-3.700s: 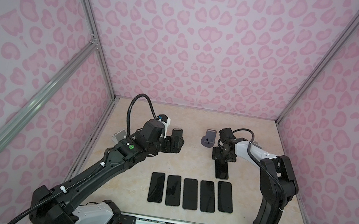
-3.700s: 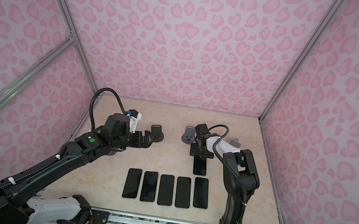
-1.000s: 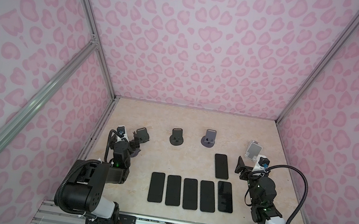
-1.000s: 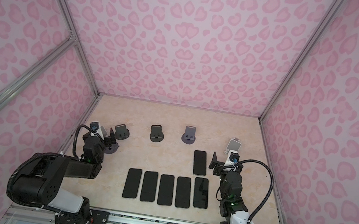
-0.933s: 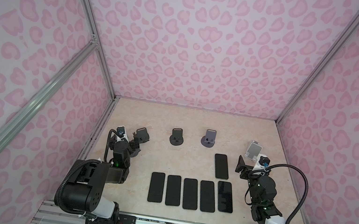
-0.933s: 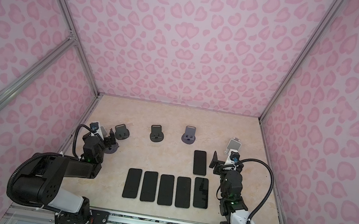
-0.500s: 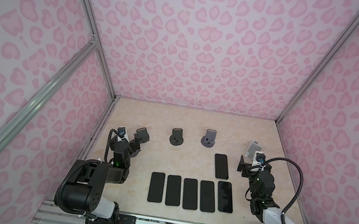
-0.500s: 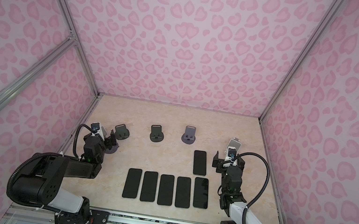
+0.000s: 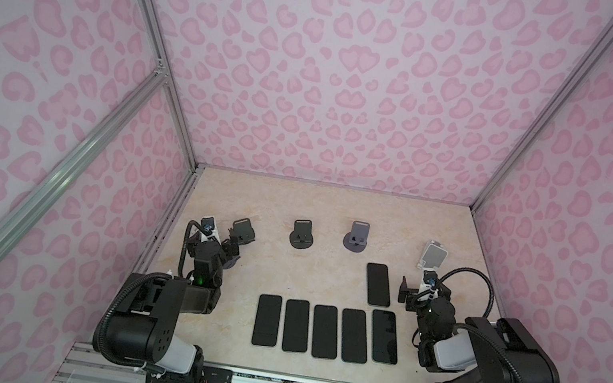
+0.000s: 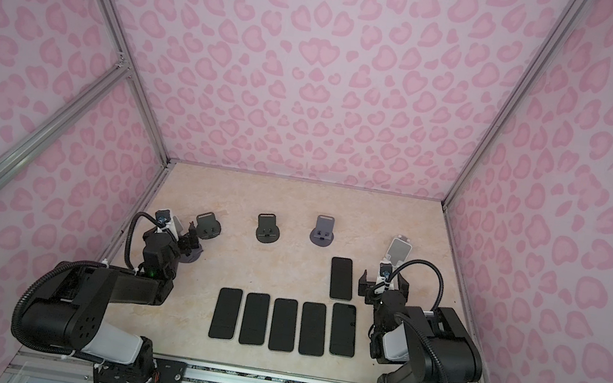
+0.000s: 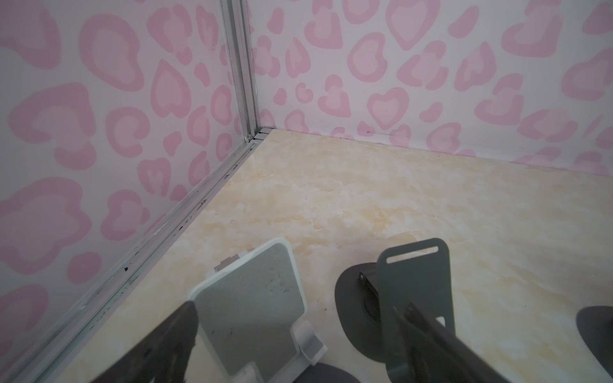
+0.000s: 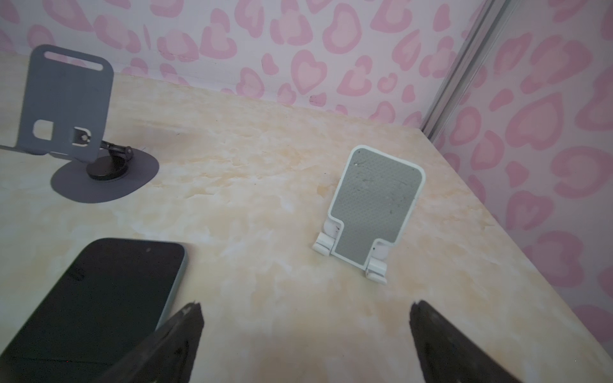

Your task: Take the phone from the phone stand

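On the pale marble table (image 9: 334, 214) a phone (image 12: 99, 291) lies flat — my right gripper (image 12: 306, 308) and left gripper (image 11: 295, 308) are both spread wide, pinching nothing.

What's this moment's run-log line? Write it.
phones: six flat on table | stands: no phone seen on any | left end effector: open | right end effector: open

phones (image 9: 325, 330): 6 | stands (image 9: 357, 235): 5 plus one half-hidden base (image 10: 193, 257) | arms (image 9: 151, 301): 2
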Action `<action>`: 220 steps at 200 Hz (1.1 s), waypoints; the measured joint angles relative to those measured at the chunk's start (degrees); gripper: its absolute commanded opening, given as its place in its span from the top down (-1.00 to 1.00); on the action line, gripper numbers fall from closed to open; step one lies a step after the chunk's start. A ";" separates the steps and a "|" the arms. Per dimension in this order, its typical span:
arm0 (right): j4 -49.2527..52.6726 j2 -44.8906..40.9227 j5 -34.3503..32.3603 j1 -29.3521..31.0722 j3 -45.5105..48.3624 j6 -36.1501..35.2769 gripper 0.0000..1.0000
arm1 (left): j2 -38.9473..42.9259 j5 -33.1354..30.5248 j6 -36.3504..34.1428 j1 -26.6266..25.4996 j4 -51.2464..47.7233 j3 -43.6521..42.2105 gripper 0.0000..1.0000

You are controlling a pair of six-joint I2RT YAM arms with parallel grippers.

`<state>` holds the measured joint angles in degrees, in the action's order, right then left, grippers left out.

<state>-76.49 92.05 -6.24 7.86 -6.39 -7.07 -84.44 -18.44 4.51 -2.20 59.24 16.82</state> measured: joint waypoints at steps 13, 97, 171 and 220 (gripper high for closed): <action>-0.85 -0.31 -1.95 0.33 -1.92 0.04 -1.00 | 0.00 0.02 0.00 0.00 0.00 0.00 -0.95; 13.29 -2.05 -5.66 -4.59 -11.52 6.25 -1.00 | 0.00 0.02 0.00 0.04 0.00 0.02 -0.95; 15.50 -2.05 -5.09 -4.79 -11.72 7.34 -1.00 | 0.00 0.02 0.00 0.04 -0.02 0.02 -0.95; 15.50 -2.05 -5.09 -4.74 -11.72 7.34 -1.00 | 0.00 0.02 0.00 0.04 -0.02 0.02 -0.95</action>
<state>-60.99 90.00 -11.33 3.11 -18.11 0.27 -84.44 -18.41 4.51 -2.15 59.22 16.84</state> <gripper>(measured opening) 0.998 0.976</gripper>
